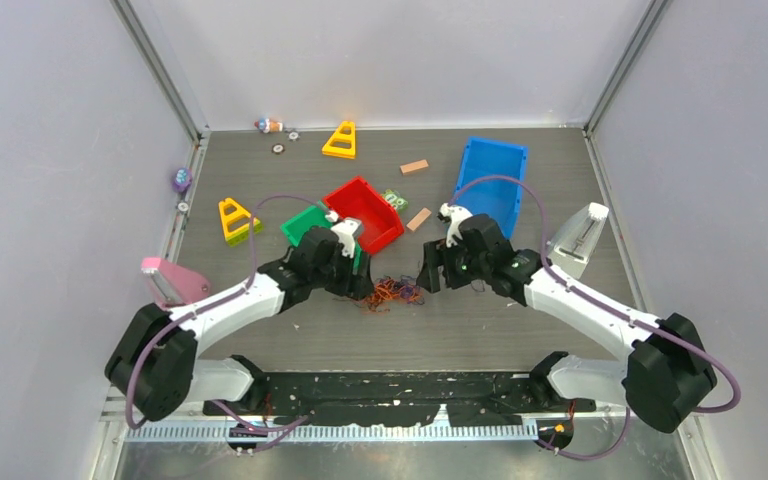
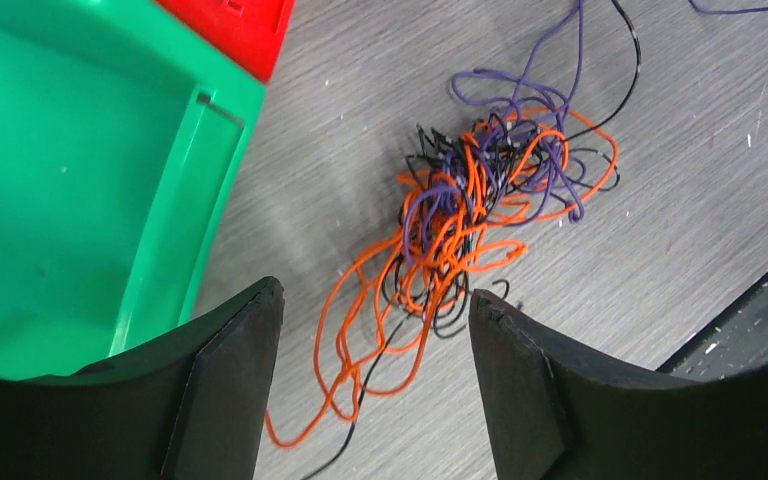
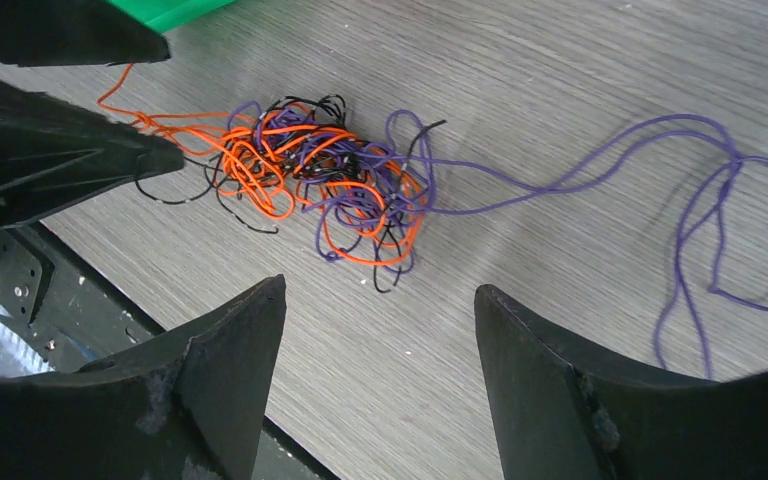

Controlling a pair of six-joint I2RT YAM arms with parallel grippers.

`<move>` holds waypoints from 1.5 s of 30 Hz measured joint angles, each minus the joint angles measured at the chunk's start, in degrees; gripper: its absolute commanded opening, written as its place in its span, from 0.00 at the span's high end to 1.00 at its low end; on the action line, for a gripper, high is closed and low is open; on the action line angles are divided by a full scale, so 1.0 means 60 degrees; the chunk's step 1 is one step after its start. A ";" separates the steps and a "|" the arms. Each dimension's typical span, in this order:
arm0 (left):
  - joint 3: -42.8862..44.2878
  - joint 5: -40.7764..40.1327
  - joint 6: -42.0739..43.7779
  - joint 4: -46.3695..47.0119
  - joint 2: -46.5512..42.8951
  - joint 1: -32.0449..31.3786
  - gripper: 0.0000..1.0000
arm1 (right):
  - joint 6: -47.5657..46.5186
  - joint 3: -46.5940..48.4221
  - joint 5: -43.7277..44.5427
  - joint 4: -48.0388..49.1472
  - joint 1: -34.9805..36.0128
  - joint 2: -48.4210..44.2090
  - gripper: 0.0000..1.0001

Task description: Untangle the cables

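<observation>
Orange, purple and black cables (image 2: 460, 215), green bin (image 2: 60, 180), red bin (image 2: 235, 28)

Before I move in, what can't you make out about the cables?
- Top view: cables too small to trace single strands.
- Left wrist: purple and black strands run off the top edge.
- Right wrist: purple loops cut by the right edge and by that hand's own finger; an orange strand disappears behind the left hand.

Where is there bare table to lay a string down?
Bare table runs between the cable tangle and the arm bases. More lies at the back, between the yellow wedge and the blue bin, around one wooden block. It is crowded by the green bin and red bin, beside the left gripper.
</observation>
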 measured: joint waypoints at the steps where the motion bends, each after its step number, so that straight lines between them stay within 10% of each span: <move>1: 0.0160 0.0015 0.0069 -0.0011 0.0211 -0.0015 0.31 | 0.0138 -0.0091 0.0106 0.0208 0.0171 0.0025 0.26; 10: 0.1053 0.0415 0.0321 0.0066 0.2357 -0.0339 0.52 | 0.1071 -0.0583 0.1107 0.2025 0.1177 0.1435 0.27; 14: 0.1067 0.0652 0.0262 0.0164 0.2718 -0.0375 0.85 | 0.1351 -0.0583 0.1359 0.2772 0.1628 0.2473 0.33; 16: 0.1067 0.0772 0.0251 0.0259 0.2743 -0.0375 1.00 | 0.1439 -0.0583 0.1512 0.3031 0.1789 0.2922 0.53; 21: 0.1042 0.0980 0.0321 0.0590 0.2743 -0.0372 1.00 | 0.1636 -0.0579 0.2259 0.3169 0.1898 0.3330 0.94; 39: -0.0255 0.1759 0.0171 0.2452 0.1388 -0.0091 1.00 | 0.2586 -0.1920 0.5082 0.1206 -0.0470 -0.1457 0.95; 41: -0.0368 0.1781 0.0091 0.2477 0.1293 -0.0069 1.00 | 0.2550 -0.1953 0.5104 0.0973 -0.0754 -0.1876 0.85; 44: -0.0437 0.1858 0.0062 0.2517 0.1209 -0.0069 1.00 | 0.2371 -0.1953 0.4889 0.0798 -0.0852 -0.2116 0.19; 45: -0.0463 0.1858 0.0062 0.2477 0.1180 -0.0055 1.00 | 0.2211 -0.1953 0.4812 0.0736 -0.0922 -0.2131 0.14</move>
